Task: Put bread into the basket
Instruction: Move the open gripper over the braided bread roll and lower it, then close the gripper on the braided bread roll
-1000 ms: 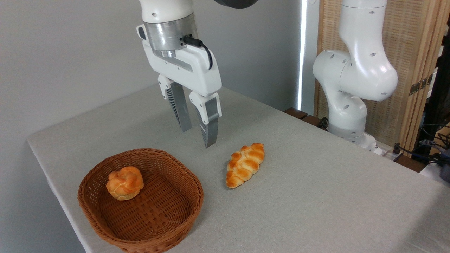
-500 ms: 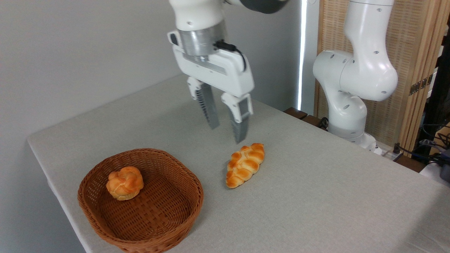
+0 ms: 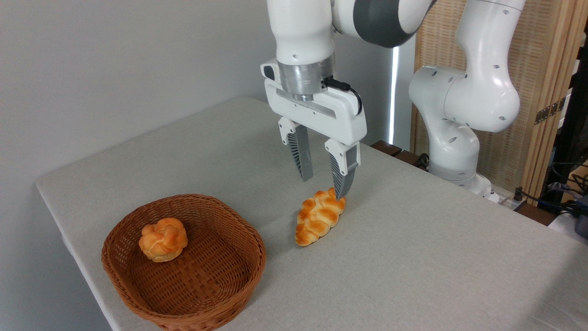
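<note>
- Gripper (image 3: 324, 186) hung over the table (image 3: 413, 257), jaws spread wide, holding nothing.
- Bread (image 3: 320, 215) lay flat on table just below the fingertips; right tip overlapped the loaf's far end in view, contact unclear.
- Basket (image 3: 183, 264) sat well down-left of gripper, apart from the bread.
- Small round roll (image 3: 163, 239) was inside basket, far-left part.

We see a golden-orange braided bread (image 3: 319, 216) on the pale grey tabletop (image 3: 413, 257), a brown woven basket (image 3: 216, 294) holding an orange knotted roll (image 3: 163, 239), and a white gripper (image 3: 324, 188) with grey fingers (image 3: 303, 158).
</note>
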Controlling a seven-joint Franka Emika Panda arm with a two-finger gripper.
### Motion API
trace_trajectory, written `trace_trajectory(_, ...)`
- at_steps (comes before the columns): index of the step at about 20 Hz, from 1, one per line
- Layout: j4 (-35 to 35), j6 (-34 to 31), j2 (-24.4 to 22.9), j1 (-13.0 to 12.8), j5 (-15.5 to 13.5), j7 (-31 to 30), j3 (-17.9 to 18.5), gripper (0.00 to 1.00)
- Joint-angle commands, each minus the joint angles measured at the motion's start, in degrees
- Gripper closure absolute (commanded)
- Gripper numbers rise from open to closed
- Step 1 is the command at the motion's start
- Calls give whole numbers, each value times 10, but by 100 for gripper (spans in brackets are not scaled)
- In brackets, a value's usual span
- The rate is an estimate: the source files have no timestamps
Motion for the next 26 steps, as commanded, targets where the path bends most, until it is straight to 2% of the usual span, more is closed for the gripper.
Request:
trace_trajectory(1,-35,21,-24,-3,1,-1,-2,0)
trace_trajectory(5,-53,34,-24,-4,0,-4,-4,0)
trace_trajectory(11,-106,72,-34,-39,0,-3,-4,0)
trace_trajectory(16,-126,89,-34,-49,0,-3,-4,0)
trace_trajectory(26,-143,105,-33,-50,0,-2,-4,0)
